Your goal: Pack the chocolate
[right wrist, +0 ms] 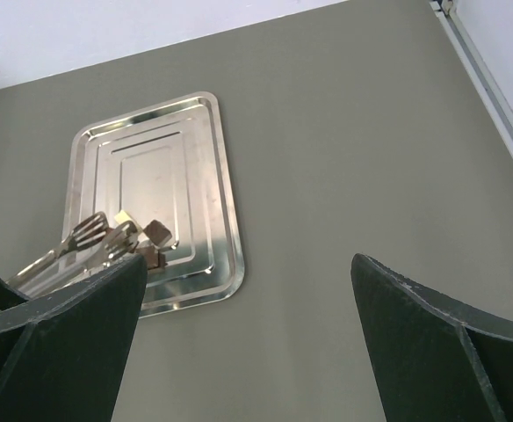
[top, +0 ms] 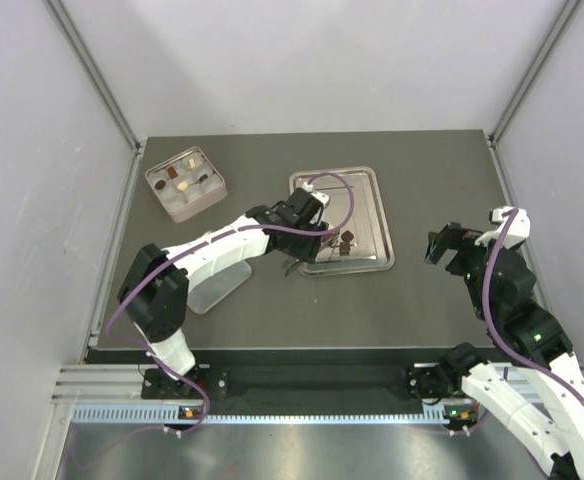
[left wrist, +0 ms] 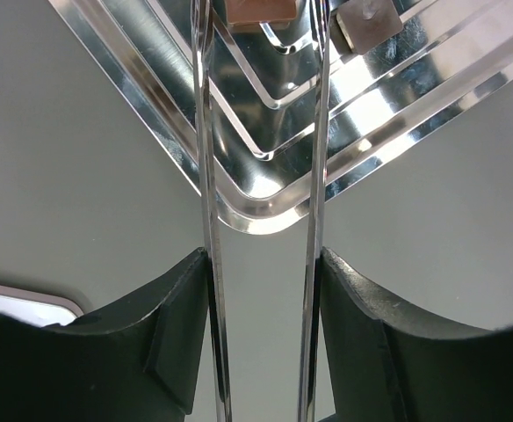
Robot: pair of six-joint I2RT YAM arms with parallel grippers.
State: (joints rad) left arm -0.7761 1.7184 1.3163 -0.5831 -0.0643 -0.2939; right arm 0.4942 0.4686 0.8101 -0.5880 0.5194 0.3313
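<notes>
My left hand (left wrist: 261, 325) gripped the tongs (left wrist: 211, 176), their long axis running straight ahead over the tray (left wrist: 151, 132) corner to the chocolate (left wrist: 256, 9) by its near edge; my right hand (right wrist: 248, 338) hung wide, farther off at the worktop's right edge.

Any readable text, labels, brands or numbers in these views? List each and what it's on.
None readable in any view.
Steel tray: bare metal, no marking shows.
Tongs: no stamp visible.
Pink tin: no label shows.
Chocolate pieces: too small to tell any embossing.
</notes>
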